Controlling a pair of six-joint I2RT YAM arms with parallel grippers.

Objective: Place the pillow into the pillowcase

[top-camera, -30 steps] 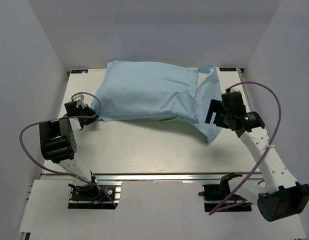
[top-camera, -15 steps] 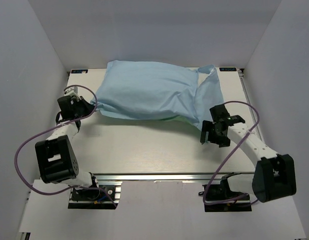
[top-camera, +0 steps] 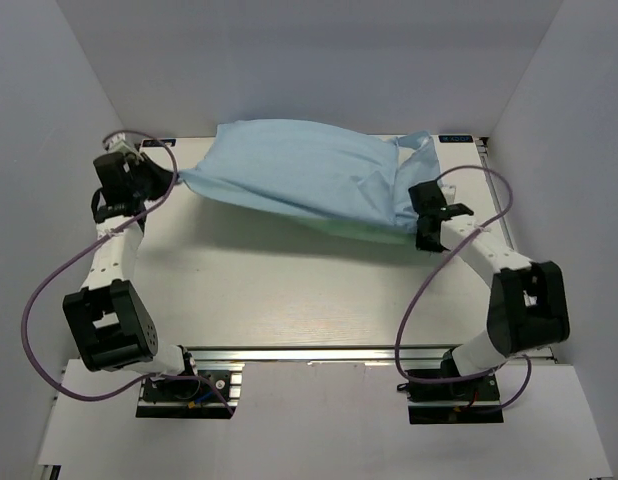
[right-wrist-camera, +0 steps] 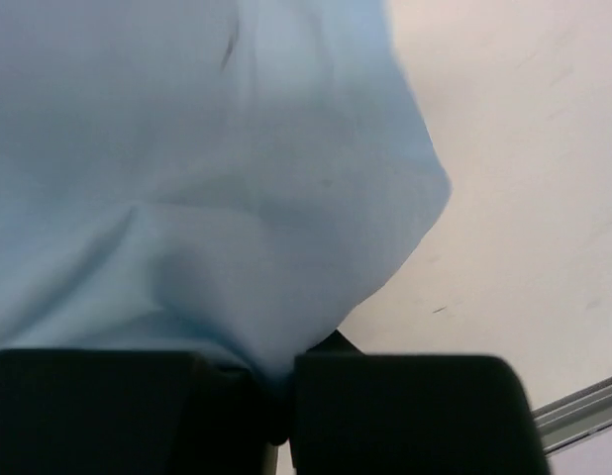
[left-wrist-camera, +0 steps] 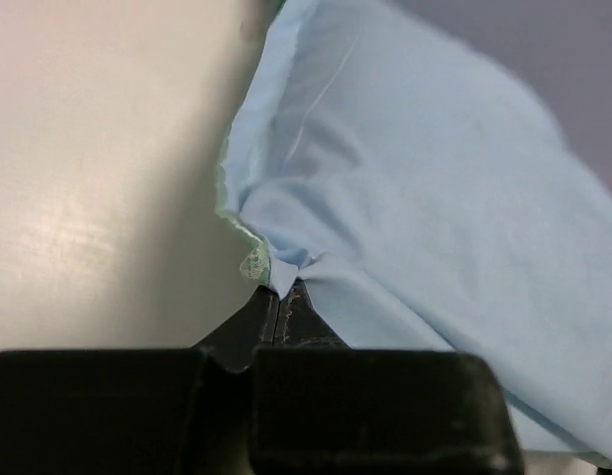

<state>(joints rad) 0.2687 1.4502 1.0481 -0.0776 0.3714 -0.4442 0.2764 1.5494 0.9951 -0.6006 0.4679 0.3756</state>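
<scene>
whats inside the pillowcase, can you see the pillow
Only the pillowcase shows: plain light blue cloth, thin and slack as if empty, with a green sliver at the corner the left tool pinches. No pillow fabric is visible.

the left arm reaches far forward, wrist turned inward, and the left gripper is pinched tight on a corner of the pillowcase. the right arm bends at the elbow and reaches forward-left, the right gripper clamped on the cloth's other end.
</scene>
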